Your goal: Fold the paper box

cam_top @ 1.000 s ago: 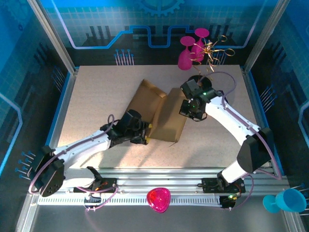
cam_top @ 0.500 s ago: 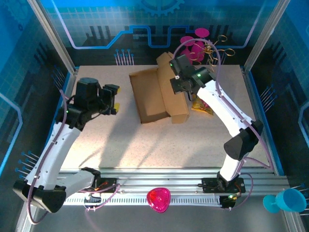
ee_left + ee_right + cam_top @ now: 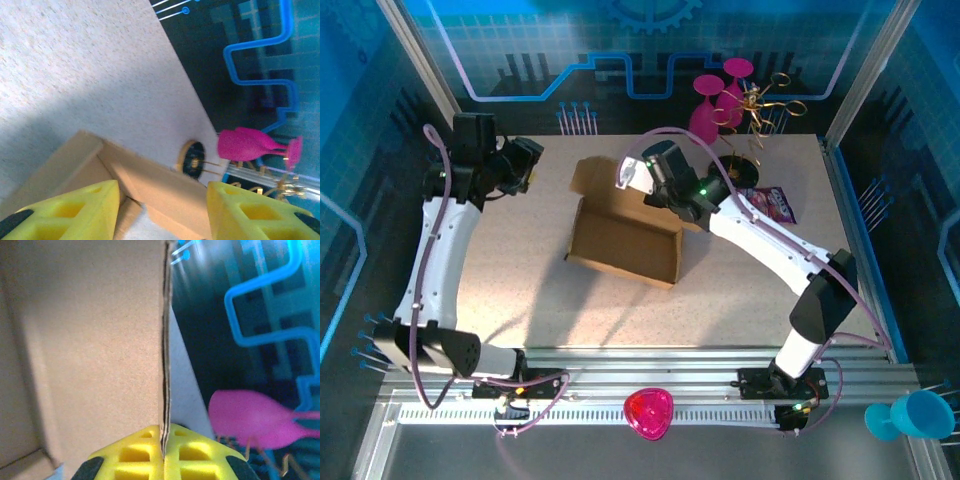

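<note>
- Top external view: the left gripper hung off the far-left side of the paper box, well apart from it. Its jaws were parted and touched nothing.
- The right gripper sat at the box's rear wall, pinched onto the upright cardboard there.
- The box lay near the middle of the table as an open tray with its walls raised, and a flap stood at its far-left corner.
- A purple snack packet lay to the right of the box. Two pink goblets and a gold wire stand stood behind the box's right end.
- A pink heart-shaped dish sat on the rail in front of the box, and a blue cup stood far off to the box's front right.
- Left wrist view: the left gripper stood half open, its yellow fingers holding nothing.
- The box lay past the fingertips, its tan wall and corner seen through the gap. Whether the fingers touched it I could not tell.
- Behind the box stood a black round base and a pink goblet.
- Right wrist view: the right gripper was clamped tight, its yellow pads pressed on either face of a thin cardboard edge.
- The box ran straight up from the pads, its broad brown panel on the left. A pink goblet stood to the right of that edge.
</note>
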Controlling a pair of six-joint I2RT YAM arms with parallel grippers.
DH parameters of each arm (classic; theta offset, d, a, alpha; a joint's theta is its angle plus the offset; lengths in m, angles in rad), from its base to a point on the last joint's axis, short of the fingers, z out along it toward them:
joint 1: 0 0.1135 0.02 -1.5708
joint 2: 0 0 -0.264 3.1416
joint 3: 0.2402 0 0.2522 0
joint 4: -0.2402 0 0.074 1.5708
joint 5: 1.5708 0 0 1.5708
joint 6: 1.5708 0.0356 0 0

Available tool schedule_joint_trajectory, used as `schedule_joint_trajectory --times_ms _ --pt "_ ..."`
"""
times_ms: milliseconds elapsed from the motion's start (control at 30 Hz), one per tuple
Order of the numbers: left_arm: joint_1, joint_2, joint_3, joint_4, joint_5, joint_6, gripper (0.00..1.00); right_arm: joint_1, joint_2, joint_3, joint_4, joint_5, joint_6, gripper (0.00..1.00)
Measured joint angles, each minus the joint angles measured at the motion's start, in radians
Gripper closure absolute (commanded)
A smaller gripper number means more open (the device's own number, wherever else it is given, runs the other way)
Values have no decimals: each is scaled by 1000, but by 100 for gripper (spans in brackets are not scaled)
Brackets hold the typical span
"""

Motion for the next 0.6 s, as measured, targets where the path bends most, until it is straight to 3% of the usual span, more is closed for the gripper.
schedule_joint_trajectory --times_ms 233,600 --pt "71 98 9 -68 84 63 45 2 0 -27 140 -37 -202 100" --pt "70 198 32 6 171 -75 42 11 2 -38 219 -45 -290 100"
